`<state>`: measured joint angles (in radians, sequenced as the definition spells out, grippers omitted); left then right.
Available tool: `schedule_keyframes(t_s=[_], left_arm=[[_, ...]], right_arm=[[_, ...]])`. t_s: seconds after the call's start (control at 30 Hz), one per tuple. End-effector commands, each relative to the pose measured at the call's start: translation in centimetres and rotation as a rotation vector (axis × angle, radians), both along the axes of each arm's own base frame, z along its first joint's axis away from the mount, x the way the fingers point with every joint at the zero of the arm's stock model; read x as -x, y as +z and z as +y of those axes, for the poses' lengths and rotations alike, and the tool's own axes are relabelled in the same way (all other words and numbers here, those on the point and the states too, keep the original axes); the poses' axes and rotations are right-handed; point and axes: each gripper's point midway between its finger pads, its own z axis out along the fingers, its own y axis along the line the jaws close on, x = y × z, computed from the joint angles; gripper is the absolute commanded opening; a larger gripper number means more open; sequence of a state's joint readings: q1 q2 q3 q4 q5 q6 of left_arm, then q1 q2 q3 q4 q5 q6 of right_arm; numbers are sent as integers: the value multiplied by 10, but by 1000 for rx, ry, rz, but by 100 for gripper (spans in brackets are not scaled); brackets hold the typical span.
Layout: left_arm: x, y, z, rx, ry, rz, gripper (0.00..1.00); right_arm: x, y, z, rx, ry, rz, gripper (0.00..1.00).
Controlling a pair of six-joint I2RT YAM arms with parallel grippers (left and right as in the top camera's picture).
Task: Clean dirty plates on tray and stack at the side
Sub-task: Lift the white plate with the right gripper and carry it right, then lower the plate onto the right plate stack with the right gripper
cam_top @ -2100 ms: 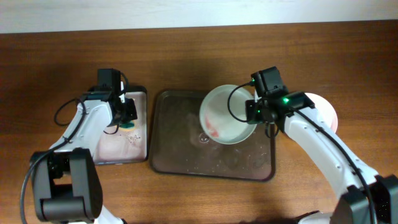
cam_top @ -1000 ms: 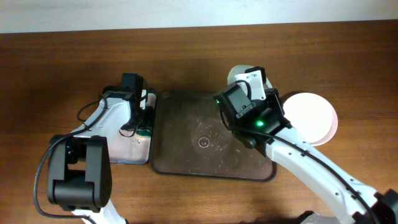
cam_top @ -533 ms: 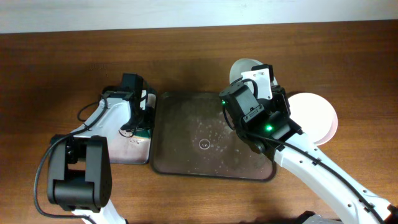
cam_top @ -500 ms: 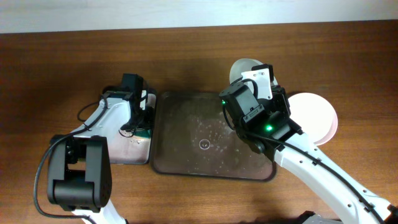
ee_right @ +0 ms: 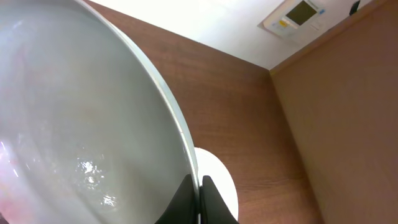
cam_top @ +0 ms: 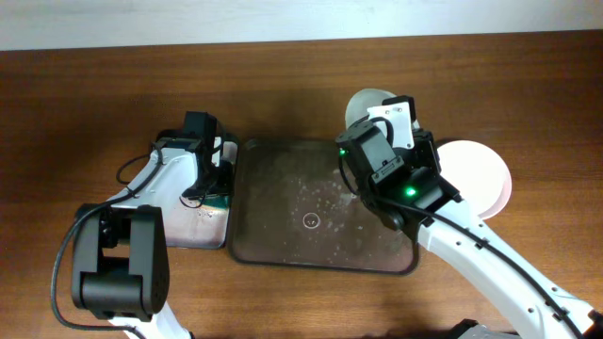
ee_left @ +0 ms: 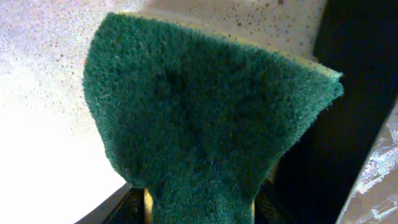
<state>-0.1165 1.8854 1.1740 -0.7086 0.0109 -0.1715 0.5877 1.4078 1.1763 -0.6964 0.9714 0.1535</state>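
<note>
My right gripper [ee_right: 199,194] is shut on the rim of a white plate [ee_right: 74,124], which shows a faint pink smear at its lower left. In the overhead view the plate [cam_top: 366,104] is tilted on edge above the far right corner of the dark brown tray [cam_top: 283,212], with the right gripper [cam_top: 383,127] under its wrist. The tray holds no plate, only wet specks. A clean white plate [cam_top: 482,174] lies on the table to the right of the tray and also shows in the right wrist view [ee_right: 222,185]. My left gripper [cam_top: 215,181] is opening around a green sponge [ee_left: 205,118].
A smaller black tray with a pale pinkish inside [cam_top: 179,221] lies left of the brown tray. The sponge hangs over its right side, near its black rim [ee_left: 357,93]. Wooden table [cam_top: 528,85] lies all around, and a pale wall runs along the far edge.
The right gripper has lifted the plate off the tray, tipped it on edge and moved it to the far right corner. The left gripper has moved right with the sponge. Almost nothing has moved in the last half second.
</note>
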Motion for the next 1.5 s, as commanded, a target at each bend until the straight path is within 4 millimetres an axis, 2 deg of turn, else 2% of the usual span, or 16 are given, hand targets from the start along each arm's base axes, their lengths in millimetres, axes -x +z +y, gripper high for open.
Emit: schedule_keyframes(t_s=[0.0,0.13,0.27,0.47,0.57,0.67,0.83,0.87,0.9,0.93,0.97,1.0,1.1,1.2,1.33,1.47], left_arm=[[5,-4,-5,16,-17,18,52],[5,-4,-5,15,-17,19,52],[5,-4,-5,15,-17,19,53],[5,-4,-5,15,-17,19,53],[5,-4,-5,15,-17,19,53],[5,-4,-5,16,-17,18,54],[5,-4,-5,16,-17,18,53],[5,-4,-5,16,-17,18,54],[5,-4,-5,15,-17,19,54],[5,-4,-5,15,-17,19,54],[5,-4,-5,15,-17,19,54],[5,-4,-5,15,-17,19,54],[5,-4,-5,16,-17,18,53],[5,-4,-5,15,-17,19,53],[5,-4,-5,15,-17,19,53],[5,-4,-5,16,-17,18,53]], right_arm=[[-1,19,-21,-71,-112,-99,4],[-5,-15,-45,-324,-190,-13,4],[5,-41,-99,-532,-390,37,4],[37,-77,-181,-766,-654,108,4],[51,-99,-203,-854,-737,148,4],[60,-114,-216,-911,-793,181,4],[56,-126,-205,-976,-709,263,4],[58,-128,-204,-976,-711,275,7],[63,-130,-202,-979,-722,301,29],[67,-132,-199,-988,-727,322,40],[70,-133,-194,-1001,-728,345,40],[75,-134,-185,-1023,-713,388,33],[91,-136,-150,-1104,-603,550,28],[117,-136,-127,-1104,-594,702,23],[137,-146,-100,-1073,-563,838,24],[154,-164,-76,-1029,-513,941,24]])
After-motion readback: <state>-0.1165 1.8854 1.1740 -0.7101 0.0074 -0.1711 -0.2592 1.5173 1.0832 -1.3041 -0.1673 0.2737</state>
